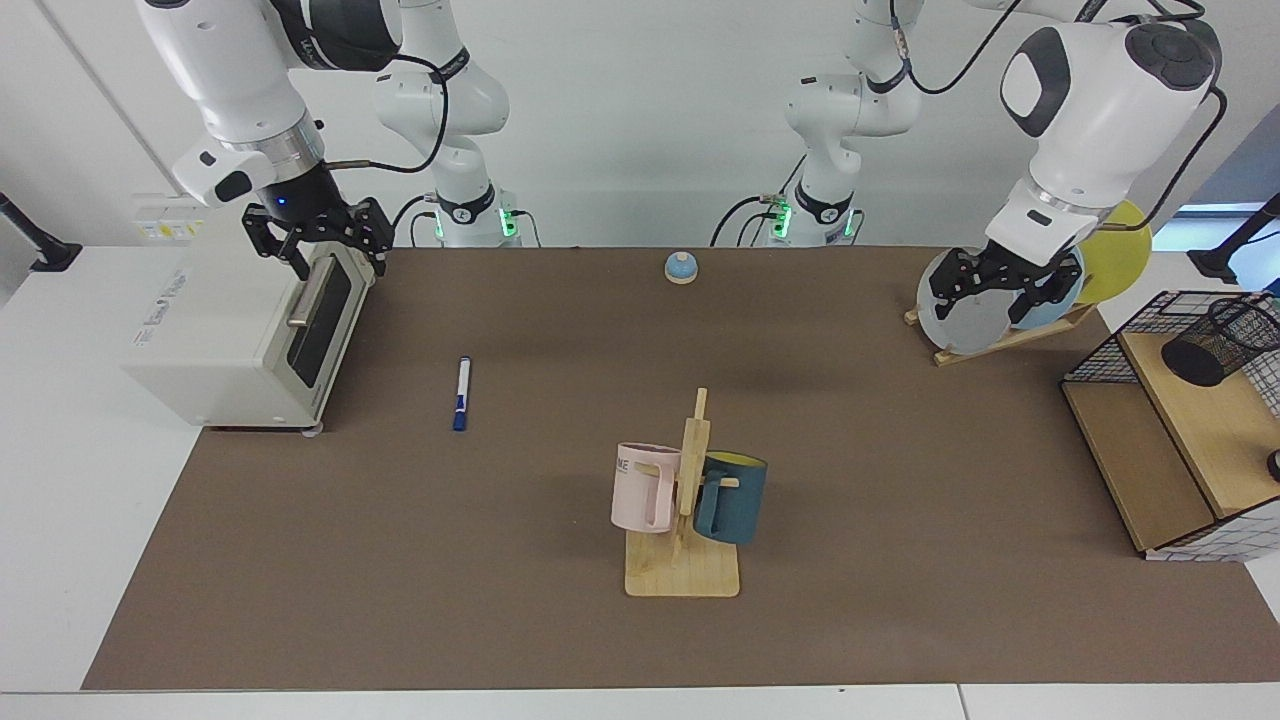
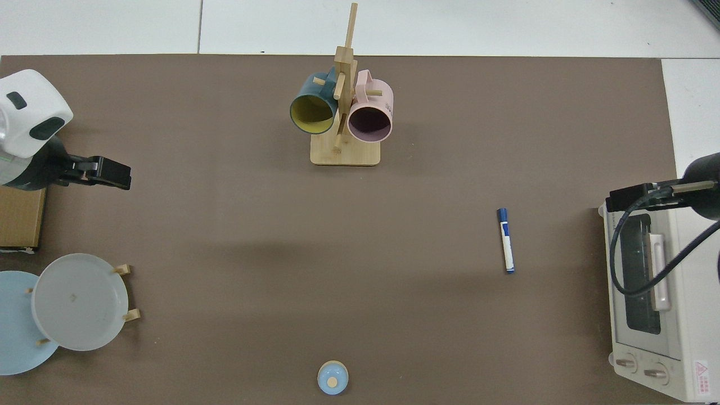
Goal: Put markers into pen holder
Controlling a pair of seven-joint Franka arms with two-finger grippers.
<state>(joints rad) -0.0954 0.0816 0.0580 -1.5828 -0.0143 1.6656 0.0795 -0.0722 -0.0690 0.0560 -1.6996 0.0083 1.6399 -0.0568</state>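
Marker lay flat on the mat, near the toaster oven. Right gripper hung empty and spread over the oven; left gripper waited, spread, far from it. Pen holder sat tipped in the wire rack, well apart from the oven. Risk: marker rolls under a flat pinch; tipped cup spills it.

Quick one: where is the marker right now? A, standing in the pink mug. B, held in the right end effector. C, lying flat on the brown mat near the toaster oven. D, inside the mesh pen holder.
C: the marker lies flat on the mat beside the toaster oven, apart from both end effectors and far from the pen holder.
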